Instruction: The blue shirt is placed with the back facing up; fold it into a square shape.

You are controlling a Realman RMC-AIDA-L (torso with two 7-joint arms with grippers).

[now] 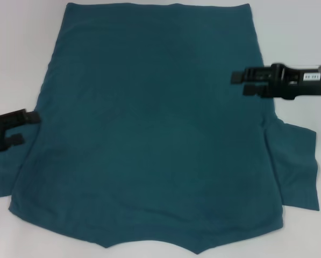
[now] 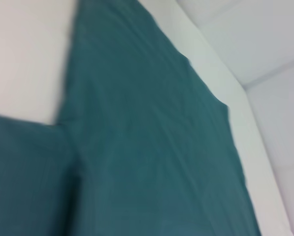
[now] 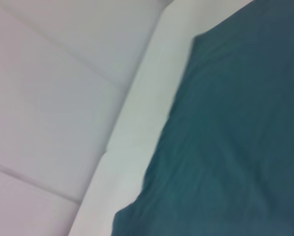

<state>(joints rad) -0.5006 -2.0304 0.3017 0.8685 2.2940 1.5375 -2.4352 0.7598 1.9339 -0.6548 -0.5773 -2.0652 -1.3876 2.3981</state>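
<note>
Blue shirt (image 1: 149, 129): plain soft teal knit, spread flat on the white table (image 1: 15, 43), sleeves out at both sides. Left gripper (image 1: 28, 128) and right gripper (image 1: 241, 83): black, fingers parted, holding nothing, at the shirt's left and right edges

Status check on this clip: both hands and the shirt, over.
Left hand open at shirt's left edge, right hand open at right edge. Blue shirt flat on the white table, plain side up, unfolded. Nothing in the way.
</note>
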